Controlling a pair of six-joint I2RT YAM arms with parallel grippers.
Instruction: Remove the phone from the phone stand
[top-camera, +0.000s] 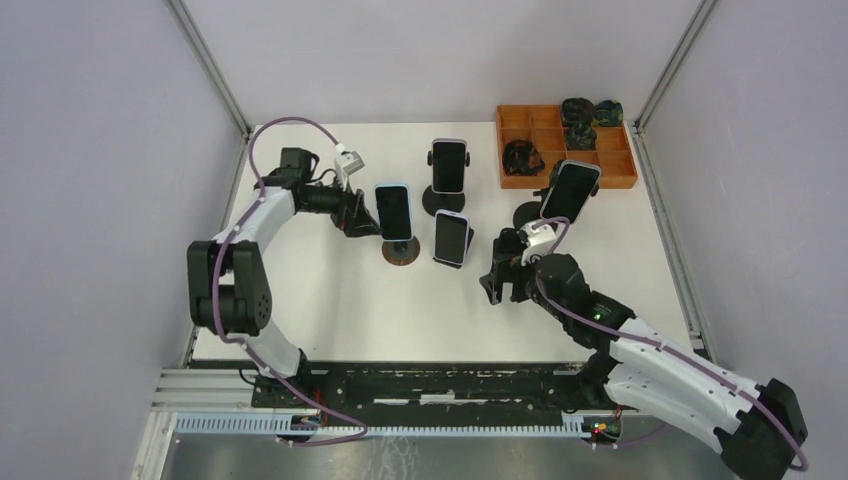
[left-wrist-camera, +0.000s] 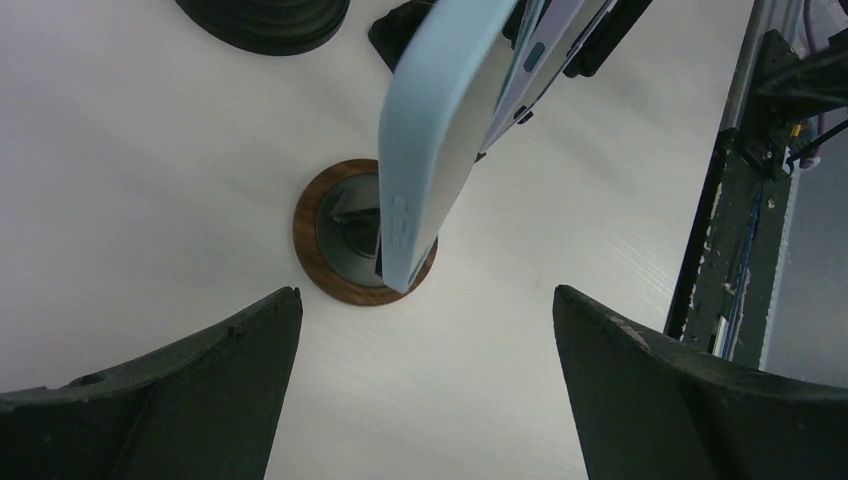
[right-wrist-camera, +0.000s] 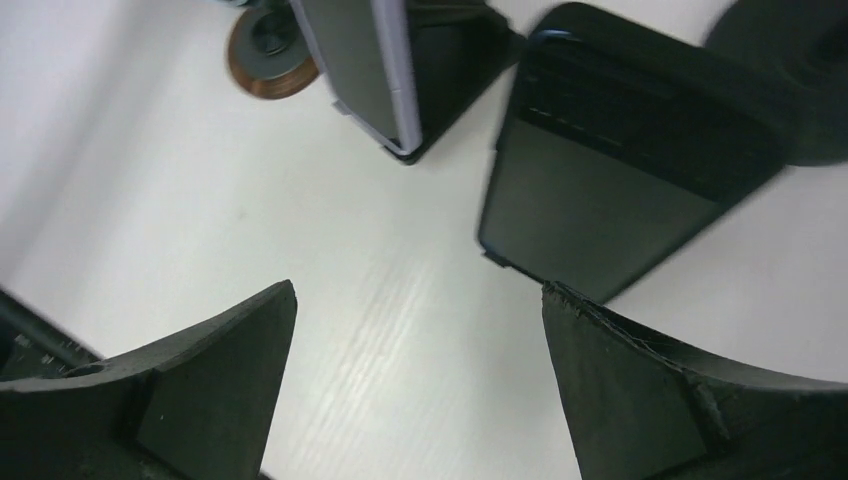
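Note:
A phone in a light blue case (top-camera: 393, 210) leans on a phone stand with a round wooden base (top-camera: 402, 253). My left gripper (top-camera: 358, 222) is open just left of it, touching nothing. From the left wrist, the blue phone (left-wrist-camera: 440, 140) and wooden base (left-wrist-camera: 325, 255) lie just ahead of the open left gripper (left-wrist-camera: 427, 292). My right gripper (top-camera: 497, 280) is open and empty over bare table. In the right wrist view, the right gripper (right-wrist-camera: 418, 286) faces a lavender-cased phone (right-wrist-camera: 360, 60) and a black-cased phone (right-wrist-camera: 610, 180).
Three more phones stand on stands: one at the back (top-camera: 449, 165), the lavender one (top-camera: 452, 238) in the middle, the black one (top-camera: 570, 190) at the right. An orange compartment tray (top-camera: 515, 120) with dark items sits at the back right. The table's metal rail (left-wrist-camera: 745, 200) runs nearby.

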